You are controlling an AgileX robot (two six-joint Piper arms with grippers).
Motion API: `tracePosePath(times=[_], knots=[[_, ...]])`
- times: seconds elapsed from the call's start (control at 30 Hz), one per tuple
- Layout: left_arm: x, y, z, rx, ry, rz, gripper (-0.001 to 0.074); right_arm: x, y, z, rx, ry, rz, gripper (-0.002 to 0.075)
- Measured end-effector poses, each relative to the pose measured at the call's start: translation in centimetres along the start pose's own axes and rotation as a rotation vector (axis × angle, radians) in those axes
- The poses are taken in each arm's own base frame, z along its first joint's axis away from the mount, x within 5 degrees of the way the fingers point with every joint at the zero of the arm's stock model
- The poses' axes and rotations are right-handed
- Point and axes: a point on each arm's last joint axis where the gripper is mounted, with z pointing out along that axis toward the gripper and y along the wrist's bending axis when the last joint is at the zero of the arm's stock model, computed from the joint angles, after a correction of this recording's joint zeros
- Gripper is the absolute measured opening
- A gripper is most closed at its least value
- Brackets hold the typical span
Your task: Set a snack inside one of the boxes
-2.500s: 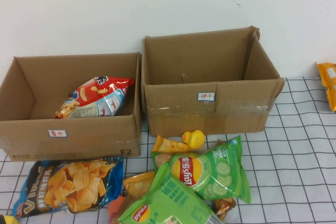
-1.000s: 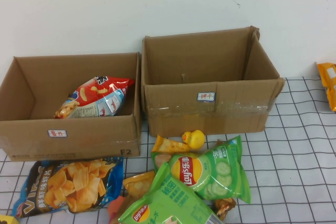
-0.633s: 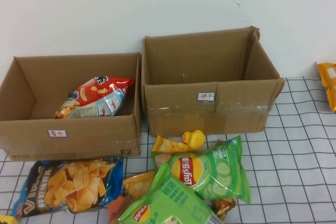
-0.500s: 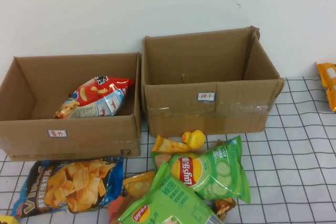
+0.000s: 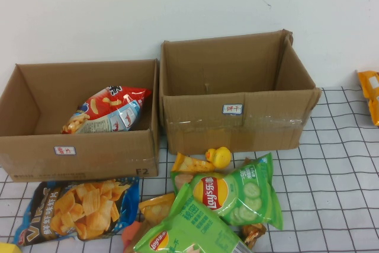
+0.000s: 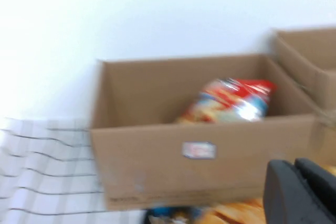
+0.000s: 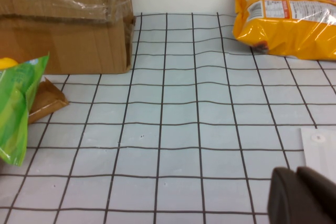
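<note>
Two open cardboard boxes stand side by side at the back: the left box (image 5: 77,152) holds a red snack bag (image 5: 109,108), and the right box (image 5: 237,117) looks empty. Loose snacks lie in front: a green Lay's bag (image 5: 234,194), a second green bag (image 5: 189,229), a blue chips bag (image 5: 80,208) and a small orange packet (image 5: 189,163). Neither gripper shows in the high view. My left gripper (image 6: 296,169) is shut and empty, facing the left box (image 6: 199,166) and its red bag (image 6: 231,100). My right gripper (image 7: 297,174) is shut and empty, low over the grid cloth.
A yellow toy duck (image 5: 220,157) sits before the right box. An orange snack bag (image 5: 370,93) lies at the far right, also in the right wrist view (image 7: 289,19). A white sheet (image 7: 320,150) lies near my right gripper. A white wall is behind the boxes.
</note>
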Motion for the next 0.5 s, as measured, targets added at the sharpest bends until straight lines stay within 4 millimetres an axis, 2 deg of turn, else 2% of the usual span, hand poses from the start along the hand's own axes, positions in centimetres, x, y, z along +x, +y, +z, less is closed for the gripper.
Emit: tracePosePath(times=[0.1,0.3,0.5], knots=[[1.8,0.5,0.4,-0.071,-0.029,-0.021,-0.0001,0.0,0.0,0.0,0.000,0.000,0.000,0.0000],[6.7,0.7,1.5,-0.086,0.085,-0.093,-0.0001,0.0,0.0,0.0,0.000,0.000,0.000,0.0000],[7.7,0.4,1.6,-0.023,0.151,-0.080,-0.0001,0.0,0.0,0.0,0.000,0.000,0.000,0.0000]])
